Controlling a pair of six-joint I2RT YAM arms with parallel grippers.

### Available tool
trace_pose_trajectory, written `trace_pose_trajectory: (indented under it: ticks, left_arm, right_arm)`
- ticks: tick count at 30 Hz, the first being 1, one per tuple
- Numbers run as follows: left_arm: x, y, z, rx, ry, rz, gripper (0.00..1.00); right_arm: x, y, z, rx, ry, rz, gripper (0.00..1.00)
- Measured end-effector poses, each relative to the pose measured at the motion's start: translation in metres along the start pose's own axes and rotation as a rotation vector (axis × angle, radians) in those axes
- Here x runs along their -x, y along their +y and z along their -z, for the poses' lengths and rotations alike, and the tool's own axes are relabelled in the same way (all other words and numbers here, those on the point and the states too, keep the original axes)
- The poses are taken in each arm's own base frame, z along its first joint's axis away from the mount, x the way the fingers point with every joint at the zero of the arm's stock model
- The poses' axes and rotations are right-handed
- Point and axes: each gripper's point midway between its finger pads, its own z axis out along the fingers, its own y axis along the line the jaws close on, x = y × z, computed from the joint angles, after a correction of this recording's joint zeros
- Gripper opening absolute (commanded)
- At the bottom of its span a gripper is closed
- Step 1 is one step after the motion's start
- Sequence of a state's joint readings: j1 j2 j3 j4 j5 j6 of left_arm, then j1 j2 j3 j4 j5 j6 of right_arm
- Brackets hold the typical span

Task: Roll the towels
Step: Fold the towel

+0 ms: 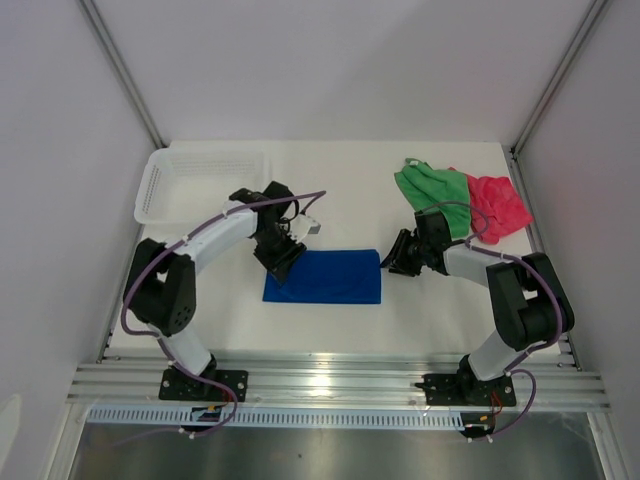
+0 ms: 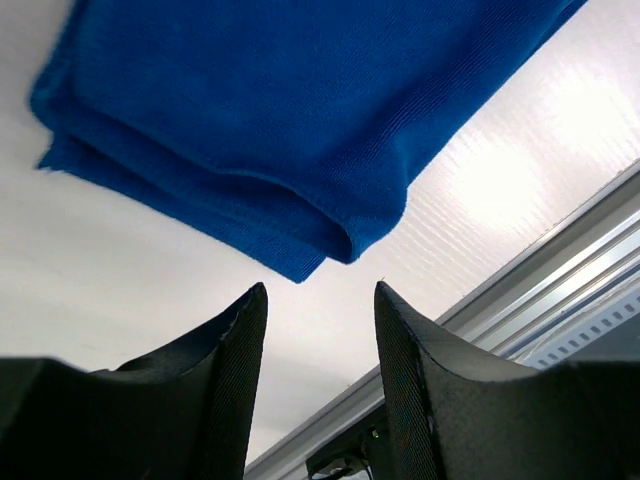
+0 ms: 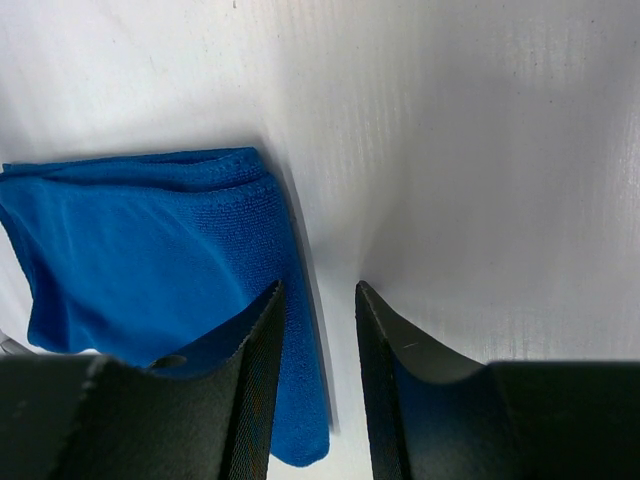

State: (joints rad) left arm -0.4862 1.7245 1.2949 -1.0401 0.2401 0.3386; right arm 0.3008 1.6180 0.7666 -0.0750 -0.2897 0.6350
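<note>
Towels lie in two spots on the table (image 1: 330, 325): the blue towel (image 1: 325, 277), folded flat, sits near the middle, while the green towel (image 1: 432, 190) and the pink-red towel (image 1: 500, 203) lie crumpled and touching in the far right corner. The left gripper (image 1: 279, 266) hangs at the blue towel's left end, jaws parted and empty; the right gripper (image 1: 393, 262) at its right end, likewise parted, holds nothing. A white mesh basket (image 1: 150, 190) occupies the far left corner
</note>
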Motion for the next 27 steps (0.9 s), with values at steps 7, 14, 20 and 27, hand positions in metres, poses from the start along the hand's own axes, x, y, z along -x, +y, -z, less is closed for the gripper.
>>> trace_pose_trajectory:
  ticks: [7,14,20,27]
  left_arm:
    - [0.01,0.0,0.009,0.013,-0.04,-0.002,0.5]
    - [0.004,0.004,-0.021,-0.015,0.044,0.032,0.48]
    - [0.005,0.004,-0.026,-0.015,0.039,0.041,0.28]
    - [-0.016,0.0,-0.037,-0.029,0.098,0.059,0.01]
  right_arm:
    - [-0.001,0.0,-0.001,-0.001,0.002,0.0,0.38]
    - [0.003,0.003,-0.005,0.013,-0.003,0.004,0.38]
    - [0.008,0.011,-0.013,0.052,-0.009,0.013,0.39]
    - [0.015,0.022,-0.023,0.109,-0.019,0.013,0.37]
